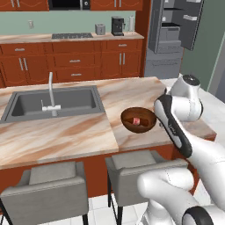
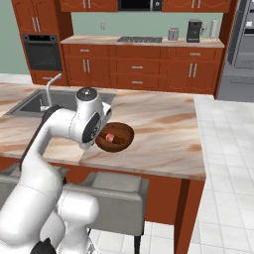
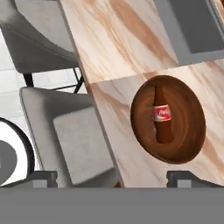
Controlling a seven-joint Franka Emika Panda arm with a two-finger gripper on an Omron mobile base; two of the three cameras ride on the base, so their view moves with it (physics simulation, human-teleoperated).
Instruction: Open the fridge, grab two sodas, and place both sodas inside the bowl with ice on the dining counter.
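One brown soda bottle (image 3: 162, 116), red label, lying in bowl (image 3: 192, 131); tool (image 3: 112, 178) apart.

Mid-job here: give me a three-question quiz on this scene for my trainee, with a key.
1. True or false: the fridge door stands open.
2. How many sodas lie in the bowl? A) none B) one C) two
3. Fill in: the gripper is ___ and holds nothing.
Key: 1 true; 2 B; 3 open.
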